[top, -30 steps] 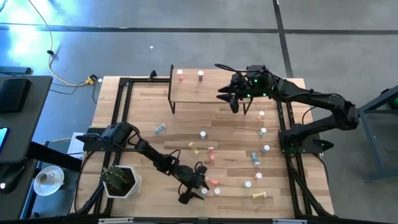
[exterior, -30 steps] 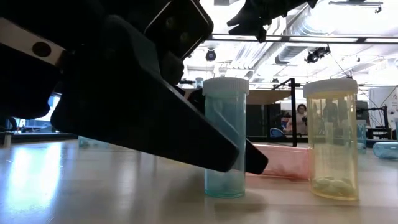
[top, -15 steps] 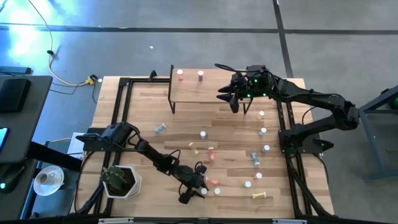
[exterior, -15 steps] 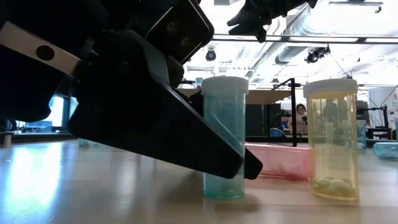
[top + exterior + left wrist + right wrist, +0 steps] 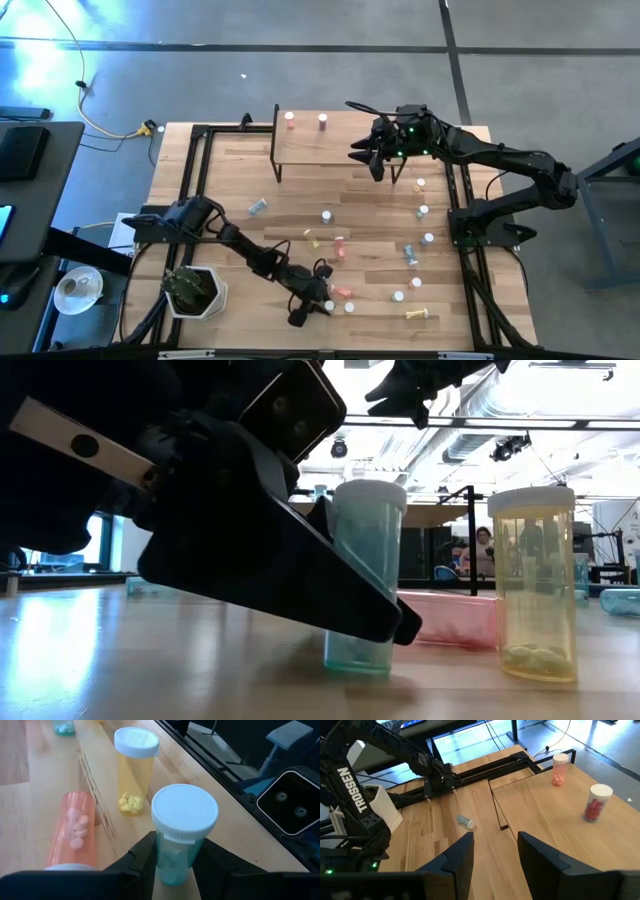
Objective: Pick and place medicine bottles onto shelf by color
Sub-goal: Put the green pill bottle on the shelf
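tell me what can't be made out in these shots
- High view: the left gripper covers the blue-green bottle it has shut on.
- Low view: that gripper hides the pink bottle's cap end.
- Right wrist view: right gripper empty; the shelf's near end is cut off.

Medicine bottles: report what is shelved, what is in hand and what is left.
Done: two red bottles stand on the shelf. In hand: the left claw is shut on a blue-green bottle near the table's front edge. The right claw hovers empty by the shelf. Left: the other bottles scattered on the table, some lying down.
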### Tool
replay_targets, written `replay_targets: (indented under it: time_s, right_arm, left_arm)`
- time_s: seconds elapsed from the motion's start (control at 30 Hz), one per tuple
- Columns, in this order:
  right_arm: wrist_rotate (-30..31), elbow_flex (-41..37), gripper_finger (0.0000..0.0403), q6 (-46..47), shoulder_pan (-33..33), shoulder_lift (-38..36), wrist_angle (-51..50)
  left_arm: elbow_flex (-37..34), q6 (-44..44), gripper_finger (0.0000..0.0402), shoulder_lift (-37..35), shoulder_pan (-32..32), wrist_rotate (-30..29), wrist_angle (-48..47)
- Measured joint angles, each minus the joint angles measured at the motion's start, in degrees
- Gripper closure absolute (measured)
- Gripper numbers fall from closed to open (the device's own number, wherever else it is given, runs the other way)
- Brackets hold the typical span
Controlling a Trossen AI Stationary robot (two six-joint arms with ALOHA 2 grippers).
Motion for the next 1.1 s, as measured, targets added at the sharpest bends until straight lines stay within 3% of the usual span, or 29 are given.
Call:
replay_targets:
  time_s: [0.37, 0.57, 1.1]
  right_arm:
    - [-0.11, 0.0, 0.0261, -2.08, 0.02, -2.87, -3.61]
    - [-0.15, 0.0, 0.0261, -2.54, 0.02, -4.25, -4.13]
    - [-0.2, 0.0, 0.0256, -3.67, 0.02, -4.38, -5.46]
  left_arm:
    - [0.07, 1.1, 0.0304, -2.2, 4.01, 0.79, -5.7]
    - [0.0, 5.38, 0.0304, -7.29, 6.64, 0.21, -14.26]
    - [0.02, 12.4, 0.0304, -22.41, 14.95, -0.48, -23.94]
